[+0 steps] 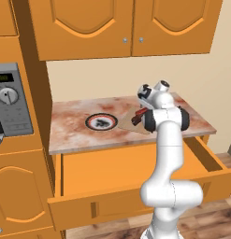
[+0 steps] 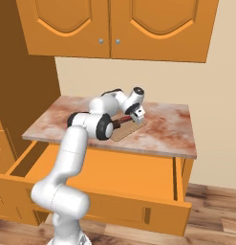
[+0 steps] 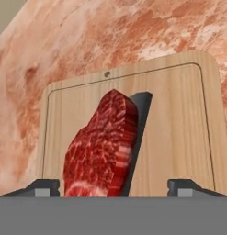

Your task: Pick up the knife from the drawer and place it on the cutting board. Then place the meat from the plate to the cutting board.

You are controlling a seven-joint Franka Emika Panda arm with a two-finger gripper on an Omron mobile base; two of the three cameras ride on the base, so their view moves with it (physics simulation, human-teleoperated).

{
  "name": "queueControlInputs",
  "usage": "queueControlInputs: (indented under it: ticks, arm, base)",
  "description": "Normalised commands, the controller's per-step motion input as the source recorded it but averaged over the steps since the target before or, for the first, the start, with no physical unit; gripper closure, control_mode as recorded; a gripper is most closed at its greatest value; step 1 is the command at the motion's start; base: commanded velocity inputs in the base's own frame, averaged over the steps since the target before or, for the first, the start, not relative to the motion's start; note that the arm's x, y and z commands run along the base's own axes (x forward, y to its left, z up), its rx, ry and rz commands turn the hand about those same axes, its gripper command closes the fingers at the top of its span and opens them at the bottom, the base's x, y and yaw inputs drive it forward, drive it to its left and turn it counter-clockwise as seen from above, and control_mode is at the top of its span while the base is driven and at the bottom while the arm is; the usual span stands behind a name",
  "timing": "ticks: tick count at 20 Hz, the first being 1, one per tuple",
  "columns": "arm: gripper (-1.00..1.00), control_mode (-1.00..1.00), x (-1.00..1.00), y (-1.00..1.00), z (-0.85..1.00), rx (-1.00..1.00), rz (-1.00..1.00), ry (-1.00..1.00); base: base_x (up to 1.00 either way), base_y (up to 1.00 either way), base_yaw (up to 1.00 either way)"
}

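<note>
The drawer [image 1: 135, 179] stands pulled out wide under the tabletop [image 1: 75, 126], and its orange-wood floor is bare where the base views show it. The tabletop is a reddish marbled slab, with arched cabinet doors [image 2: 114, 24] above it and a grey oven panel [image 1: 11, 100] at the far left of the left base view. The cutting board [image 3: 179, 137] lies flat on the tabletop, right of the plate [image 1: 101, 122] and apart from it. The plate has a black rim and a red ring, and some dark marks are on its white centre; what they are I cannot tell. The white arm reaches over the open drawer, and the gripper [image 2: 135, 116] hangs just above the board. In the hand view the meat [image 3: 103, 147] is over the left half of the board, a red marbled slab with a paler lower edge, and the dark knife lies along its right side. The fingers [image 3: 43, 187] stand far apart at the bottom corners of the hand view, and the meat is between them, close to the left one. They do not press on the meat.
</note>
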Motion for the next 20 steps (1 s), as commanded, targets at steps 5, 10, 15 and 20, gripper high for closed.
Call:
queueControlInputs:
  ticks: [5,10,15,20]
  arm:
    - [-1.00,-1.00,-0.15,-0.09,0.32,0.00,0.00,0.00]
    - [-1.00,-1.00,-0.42,-0.05,0.16,0.01,0.00,0.00]
    - [-1.00,-1.00,-0.77,-0.02,0.04,0.01,0.00,-0.01]
    - [-1.00,-1.00,-0.88,0.00,0.11,0.00,-0.02,0.00]
  base:
    - [0.00,0.00,0.00]
    - [0.00,0.00,0.00]
    - [0.00,0.00,0.00]
    - [0.00,0.00,0.00]
